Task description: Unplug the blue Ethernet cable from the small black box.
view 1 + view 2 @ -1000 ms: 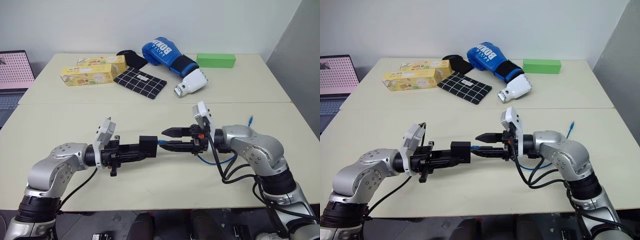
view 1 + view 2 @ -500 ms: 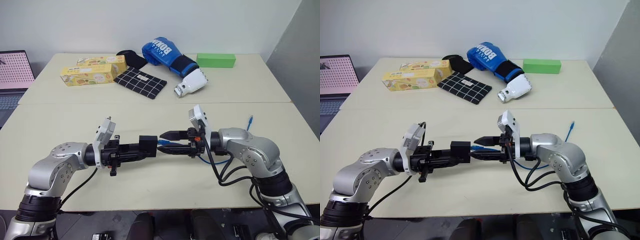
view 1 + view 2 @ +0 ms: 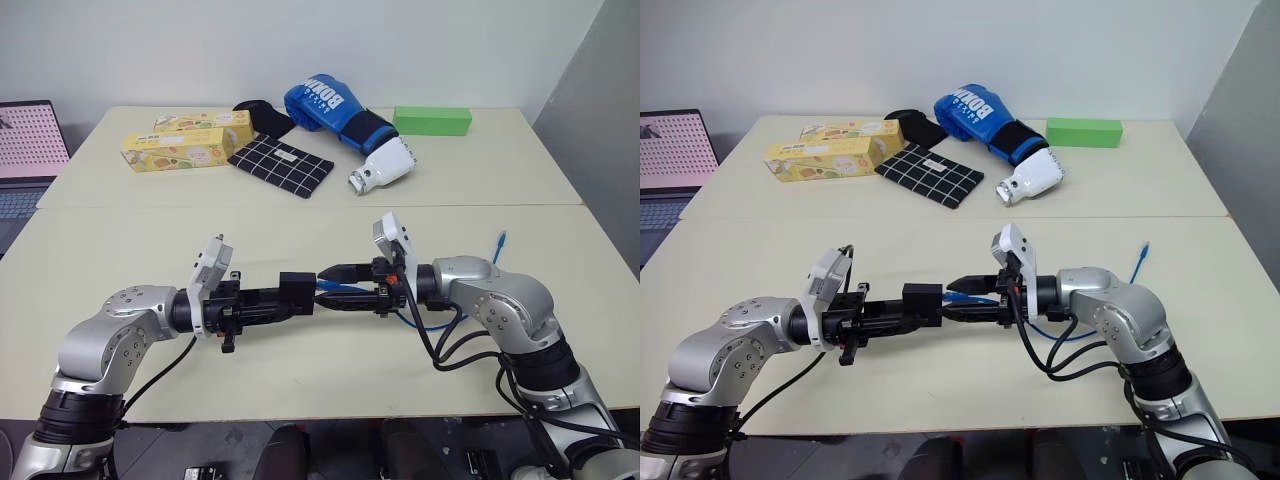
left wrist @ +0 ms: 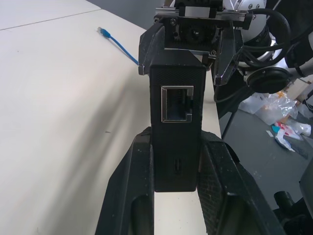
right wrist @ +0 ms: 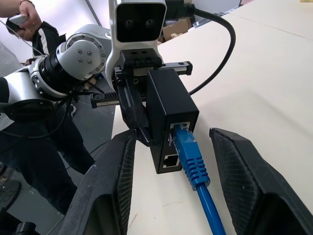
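A bright blue thin Ethernet cable [image 5: 194,166] sits in a small matte black plastic box [image 5: 171,117]. Cream flat bench [image 3: 300,210], black cloth with white grid [image 3: 280,166], blue padded boxing glove [image 3: 335,110], green rectangular block [image 3: 431,121].

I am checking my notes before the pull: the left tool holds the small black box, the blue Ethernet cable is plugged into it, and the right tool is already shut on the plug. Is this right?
Not quite. The right tool is open: the right wrist view shows its fingers apart on both sides of the blue Ethernet cable, not touching it. The left tool holds the small black box, cable plugged in.
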`<action>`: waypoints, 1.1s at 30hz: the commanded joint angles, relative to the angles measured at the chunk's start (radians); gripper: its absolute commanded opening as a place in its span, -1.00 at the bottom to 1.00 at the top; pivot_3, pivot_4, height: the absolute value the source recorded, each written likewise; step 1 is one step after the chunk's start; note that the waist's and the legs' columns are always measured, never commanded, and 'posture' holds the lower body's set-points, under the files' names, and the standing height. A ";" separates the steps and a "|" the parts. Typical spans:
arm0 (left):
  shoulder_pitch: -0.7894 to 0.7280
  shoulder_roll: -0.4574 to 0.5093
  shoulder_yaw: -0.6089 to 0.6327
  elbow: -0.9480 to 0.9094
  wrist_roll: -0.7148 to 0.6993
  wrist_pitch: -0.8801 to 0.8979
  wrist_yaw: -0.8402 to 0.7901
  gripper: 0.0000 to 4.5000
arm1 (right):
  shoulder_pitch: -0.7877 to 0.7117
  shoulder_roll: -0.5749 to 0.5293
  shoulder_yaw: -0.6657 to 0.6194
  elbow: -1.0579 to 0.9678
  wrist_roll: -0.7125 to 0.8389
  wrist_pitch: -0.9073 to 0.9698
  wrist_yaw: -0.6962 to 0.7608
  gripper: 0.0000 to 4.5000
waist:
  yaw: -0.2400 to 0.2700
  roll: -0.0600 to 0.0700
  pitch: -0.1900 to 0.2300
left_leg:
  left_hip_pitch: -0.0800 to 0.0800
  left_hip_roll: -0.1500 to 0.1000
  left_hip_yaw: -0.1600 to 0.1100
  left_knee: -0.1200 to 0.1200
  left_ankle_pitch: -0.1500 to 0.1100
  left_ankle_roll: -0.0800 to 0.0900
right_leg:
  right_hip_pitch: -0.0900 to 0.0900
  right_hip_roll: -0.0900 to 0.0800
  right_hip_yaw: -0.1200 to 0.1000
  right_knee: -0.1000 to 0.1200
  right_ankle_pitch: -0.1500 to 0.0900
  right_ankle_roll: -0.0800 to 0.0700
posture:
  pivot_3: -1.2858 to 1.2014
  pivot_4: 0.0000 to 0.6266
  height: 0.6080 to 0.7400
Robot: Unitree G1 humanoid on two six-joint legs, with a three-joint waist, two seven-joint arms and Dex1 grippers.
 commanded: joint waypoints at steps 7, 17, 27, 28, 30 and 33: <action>0.008 -0.007 0.002 -0.039 -0.005 -0.010 0.003 -0.64 | -0.019 0.000 -0.011 -0.005 0.005 0.001 0.016 0.11 | 0.000 0.000 0.000 | 0.000 0.000 0.000 0.000 0.000 0.000 | 0.000 0.000 0.000 0.000 0.000 0.000 | 0.03 -0.52 1.00; 0.002 -0.012 0.004 -0.035 -0.011 -0.007 0.005 -0.64 | -0.021 -0.008 0.000 0.000 -0.016 -0.015 0.030 -0.71 | 0.000 0.000 0.000 | 0.000 0.000 0.000 0.000 0.000 0.000 | 0.000 0.000 0.000 0.000 0.000 0.000 | 0.03 -0.52 1.00; 0.015 -0.007 0.004 -0.043 -0.008 -0.019 -0.017 -0.65 | -0.033 -0.024 -0.004 0.010 -0.010 0.007 0.073 -0.97 | 0.000 0.000 0.000 | 0.000 0.000 0.000 0.000 0.000 0.000 | 0.000 0.000 0.000 0.000 0.000 0.000 | 0.03 -0.52 1.00; 0.016 -0.009 0.006 -0.042 -0.007 -0.021 -0.017 -0.65 | -0.034 -0.027 -0.003 0.011 -0.010 0.009 0.078 -0.97 | 0.000 0.000 0.000 | 0.000 0.000 0.000 0.000 0.000 0.000 | 0.000 0.000 0.000 0.000 0.000 0.000 | 0.03 -0.52 1.00; 0.022 -0.011 0.016 -0.039 -0.008 -0.024 -0.012 -0.65 | -0.034 -0.045 0.000 0.019 -0.021 0.009 0.095 -0.97 | 0.000 0.000 0.000 | 0.000 0.000 0.000 0.000 0.000 0.000 | 0.000 0.000 0.000 0.000 0.000 0.000 | 0.03 -0.52 1.00; 0.033 -0.012 0.035 -0.032 -0.008 -0.027 0.002 -0.65 | -0.027 -0.075 -0.003 0.033 -0.034 0.003 0.116 -0.97 | 0.000 0.000 0.000 | 0.000 0.000 0.000 0.000 0.000 0.000 | 0.000 0.000 0.000 0.000 0.000 0.000 | 0.03 -0.52 1.00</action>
